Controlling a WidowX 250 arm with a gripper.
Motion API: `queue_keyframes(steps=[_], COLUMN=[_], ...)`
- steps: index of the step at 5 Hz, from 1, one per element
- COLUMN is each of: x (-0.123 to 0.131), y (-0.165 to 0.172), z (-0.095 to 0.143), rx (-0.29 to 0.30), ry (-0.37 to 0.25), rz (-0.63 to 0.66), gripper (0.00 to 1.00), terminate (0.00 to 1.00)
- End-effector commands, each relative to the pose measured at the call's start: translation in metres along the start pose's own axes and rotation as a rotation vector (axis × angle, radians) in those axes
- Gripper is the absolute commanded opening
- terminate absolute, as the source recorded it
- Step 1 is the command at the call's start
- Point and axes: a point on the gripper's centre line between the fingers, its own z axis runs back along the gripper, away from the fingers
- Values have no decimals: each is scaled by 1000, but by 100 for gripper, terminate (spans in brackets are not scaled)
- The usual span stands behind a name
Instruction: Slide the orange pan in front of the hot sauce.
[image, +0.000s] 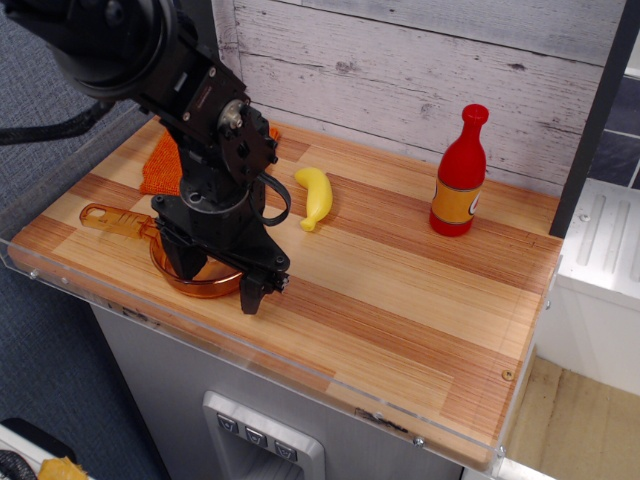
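Sitting at the near-left corner of the striped wooden tabletop (400, 290): the round, shallow, see-through amber-orange plastic pan (195, 272), its long flat handle with the holed end pointing left toward the table edge and its bowl mostly hidden under the arm. Standing upright well apart from it, near the back right by the pale plank wall: the red plastic hot sauce bottle with rounded red cap and orange-yellow label (459, 175). Lying between the two, toward the back: a small yellow toy banana (315, 196); showing just behind the arm, a square orange woven cloth (160, 170). Hanging low over the pan: the black gripper (215, 270), fingers spread wide, one seemingly down inside the bowl near its left side and the other planted outside the right rim, close to the wood; whether either pad is touching the plastic, impossible to tell. Judging from this, only the approach and straddling of the rim done so far; nothing moved toward the goal. Remaining: pushing or dragging the pan rightward across the open boards, passing the banana on its near side, stopping just short of the bottle without knocking it over.
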Motion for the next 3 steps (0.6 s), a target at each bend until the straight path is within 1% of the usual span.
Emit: queue_keyframes(steps=[1,2,3], x=[5,6,6], y=[4,4,5], z=[-4,-6,-5], rx=[-28,-35,-44], ry=[-14,-5,-8], rz=[11,7,20], gripper=[100,0,0], terminate=[0,0,0])
